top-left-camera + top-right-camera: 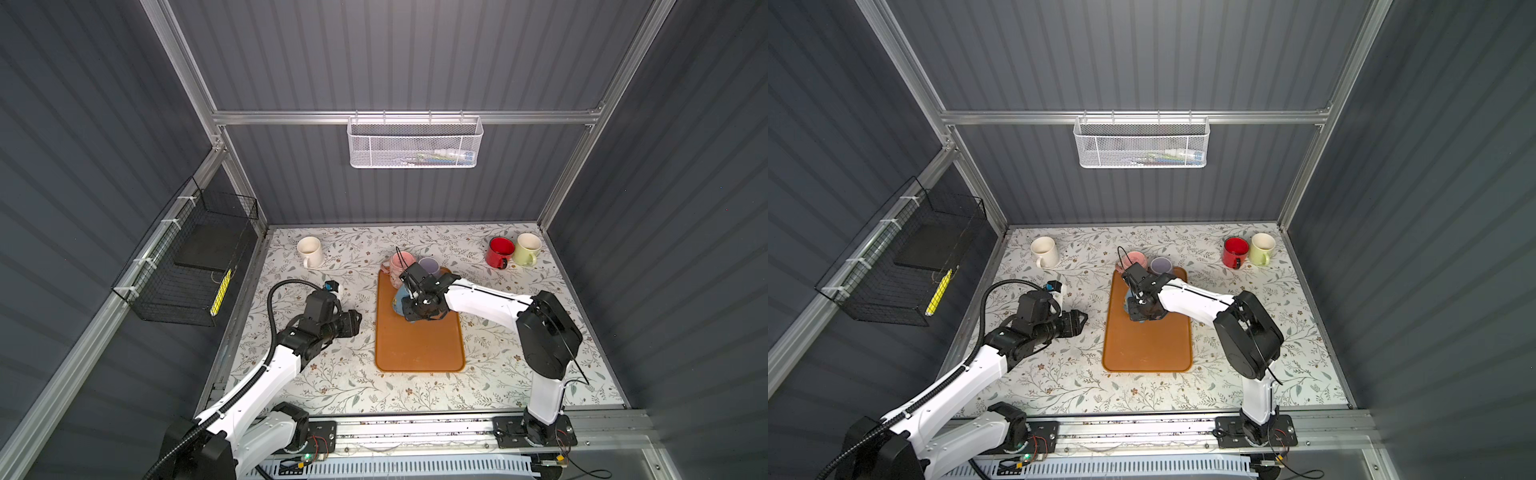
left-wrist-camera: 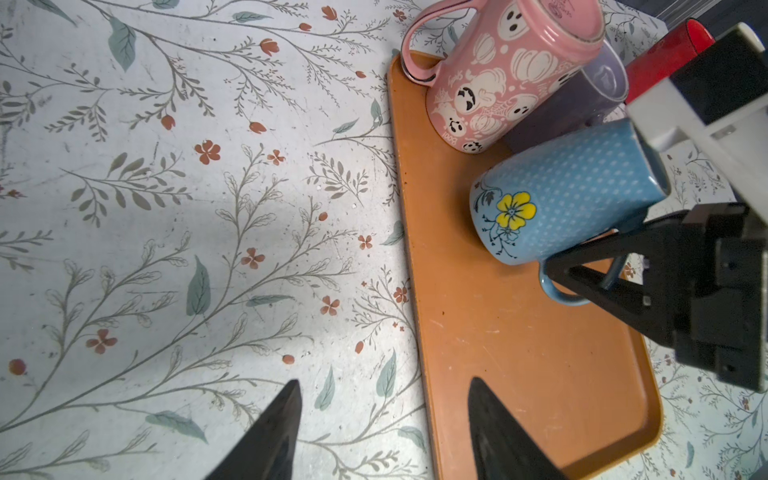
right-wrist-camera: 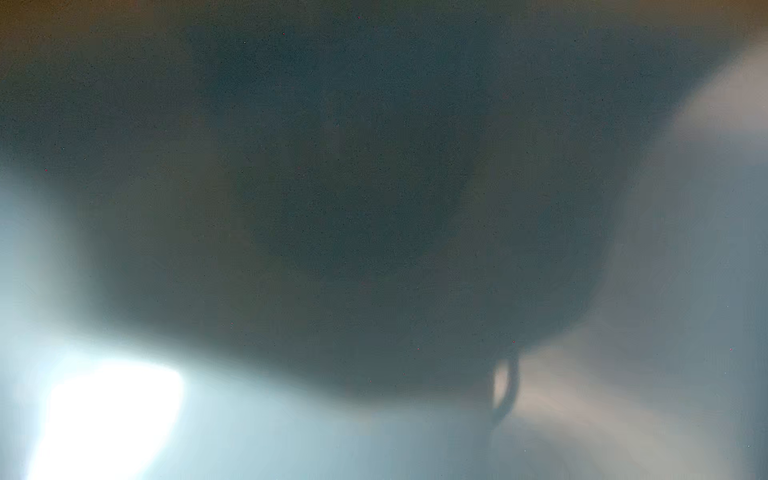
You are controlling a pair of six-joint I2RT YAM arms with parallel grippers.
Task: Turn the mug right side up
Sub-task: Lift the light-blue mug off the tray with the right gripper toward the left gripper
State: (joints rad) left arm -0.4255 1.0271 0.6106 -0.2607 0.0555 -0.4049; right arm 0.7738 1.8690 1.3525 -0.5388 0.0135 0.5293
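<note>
A blue dotted mug (image 2: 573,191) with a yellow flower lies tilted on its side over the orange tray (image 2: 519,353), its mouth turned toward my right gripper. My right gripper (image 1: 411,308) is shut on the blue mug (image 1: 399,301) at its rim end, one black finger (image 2: 602,266) crossing by the handle. In the right wrist view the mug (image 3: 332,187) is only a blur filling the frame. My left gripper (image 2: 384,384) stands open and holds nothing, low over the table at the tray's left edge; both top views show it (image 1: 357,322) (image 1: 1084,319) left of the tray (image 1: 1146,349).
A pink ghost-print mug (image 2: 498,70) stands upside down at the tray's far end beside a purple mug (image 2: 582,99). A white mug (image 1: 309,251) sits at the back left, a red mug (image 1: 498,252) and a pale green mug (image 1: 527,249) at the back right. Wire baskets hang on the walls.
</note>
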